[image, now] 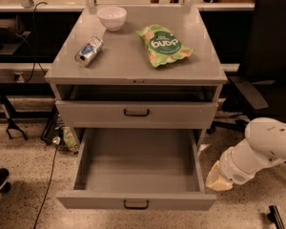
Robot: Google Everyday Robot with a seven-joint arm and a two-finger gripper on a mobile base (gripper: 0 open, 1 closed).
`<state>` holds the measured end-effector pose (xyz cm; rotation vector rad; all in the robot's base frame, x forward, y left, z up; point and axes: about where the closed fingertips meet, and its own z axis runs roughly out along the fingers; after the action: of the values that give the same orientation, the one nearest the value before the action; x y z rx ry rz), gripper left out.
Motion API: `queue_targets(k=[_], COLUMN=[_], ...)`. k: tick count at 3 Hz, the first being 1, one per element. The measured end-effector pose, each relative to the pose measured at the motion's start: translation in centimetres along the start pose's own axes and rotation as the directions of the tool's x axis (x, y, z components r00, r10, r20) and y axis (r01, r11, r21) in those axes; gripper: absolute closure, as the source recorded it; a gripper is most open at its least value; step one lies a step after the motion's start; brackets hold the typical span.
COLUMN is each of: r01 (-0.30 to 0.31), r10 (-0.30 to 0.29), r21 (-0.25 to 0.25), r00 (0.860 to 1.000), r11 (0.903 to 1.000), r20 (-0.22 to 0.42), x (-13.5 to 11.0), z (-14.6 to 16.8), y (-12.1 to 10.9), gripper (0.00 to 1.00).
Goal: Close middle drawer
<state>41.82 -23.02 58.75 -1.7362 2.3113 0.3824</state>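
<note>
The middle drawer (136, 200) is a wide grey tray pulled far out of the cabinet, empty inside, with a low front and a small black handle (136, 204). Above it the taller-fronted top drawer (136, 113) stands slightly out. The lowest drawer is hidden under the open one. My white arm (264, 144) comes in from the right. Its gripper end (218, 179), a cream-coloured tip, hangs low just right of the middle drawer's right front corner, apart from it.
On the cabinet top (124, 66) lie a white bowl (111, 17), a crushed can (88, 51) and a green snack bag (164, 45). A black office chair (269, 70) stands to the right, behind my arm. Cables and a stand foot lie on the floor at the left.
</note>
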Motion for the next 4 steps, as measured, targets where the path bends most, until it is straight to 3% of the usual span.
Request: queue_targets(k=[1, 3, 4], r01=[0.019, 0.075, 0.086], r10=[-0.019, -0.060, -0.059], r21=[-0.016, -0.113, -0.136], r00=[1.000, 0.989, 0.980], r11=[0.9997, 0.9908, 0.9870], r20=[-0.006, 0.136, 0.190], x=[0.2, 1.5, 2.0], z=[1.6, 7.9, 10.4], y=[0.3, 1.9, 2.4], gripper=[1.00, 1.00, 1.00])
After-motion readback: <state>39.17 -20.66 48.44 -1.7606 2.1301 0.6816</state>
